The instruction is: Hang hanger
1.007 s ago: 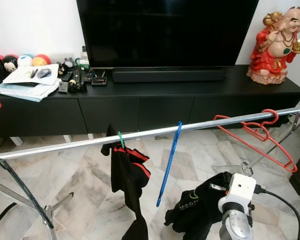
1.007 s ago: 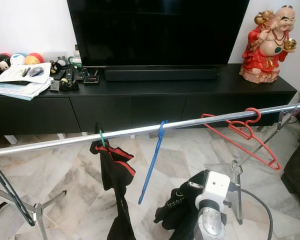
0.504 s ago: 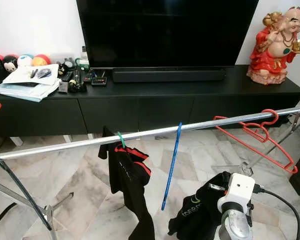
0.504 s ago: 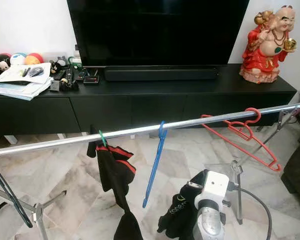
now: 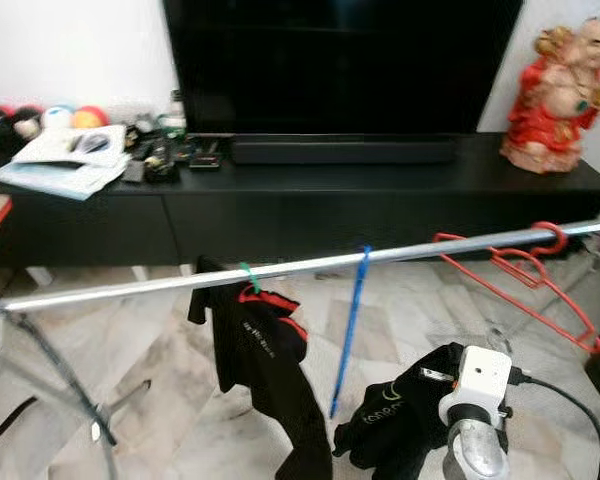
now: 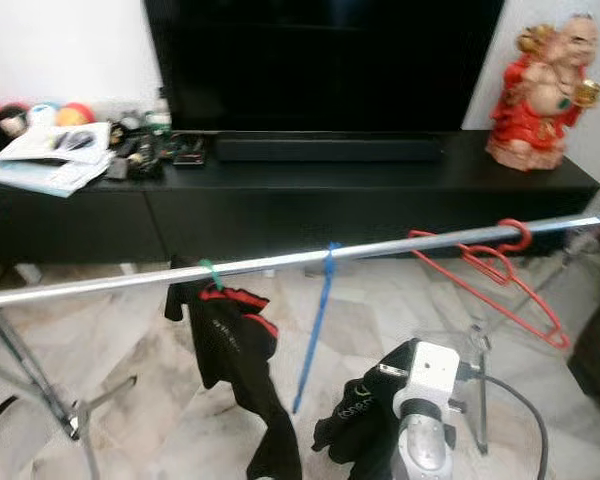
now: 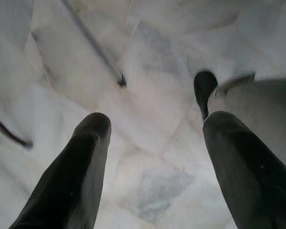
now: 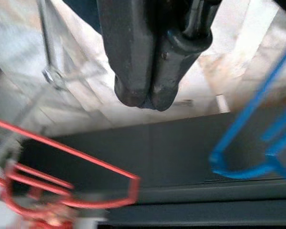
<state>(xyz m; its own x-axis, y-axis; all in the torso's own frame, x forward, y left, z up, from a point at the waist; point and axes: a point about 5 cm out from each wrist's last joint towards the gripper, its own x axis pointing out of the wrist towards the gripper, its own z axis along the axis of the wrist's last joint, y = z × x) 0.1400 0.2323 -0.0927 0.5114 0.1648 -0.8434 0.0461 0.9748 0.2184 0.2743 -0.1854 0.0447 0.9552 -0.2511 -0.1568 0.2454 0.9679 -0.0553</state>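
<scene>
A silver rail (image 5: pixel 130 290) runs across in front of me. On it hang a green hanger (image 5: pixel 246 277) carrying a black garment with red trim (image 5: pixel 260 350), a bare blue hanger (image 5: pixel 348 330) and a red hanger (image 5: pixel 520 275) at the right end. My right arm (image 5: pixel 477 400) is low, below the rail, with a second black garment (image 5: pixel 390 425) bunched at its left side. My right gripper (image 8: pixel 144 98) is shut and points forward, nearly level, between the blue hanger (image 8: pixel 248 143) and the red hanger (image 8: pixel 62 191). My left gripper (image 7: pixel 157 121) hangs open over the marble floor.
Behind the rail stands a long black TV console (image 5: pixel 380 200) with a red statue (image 5: pixel 560 90) on its right end and papers and toys (image 5: pixel 60 165) on its left. The rack's leg (image 5: pixel 70 390) slants down at lower left. A black cable (image 5: pixel 570 410) trails from my right wrist.
The whole view has shifted slightly and blurred, so the camera moved. The black garment on the green hanger has swung. My right arm stays low.
</scene>
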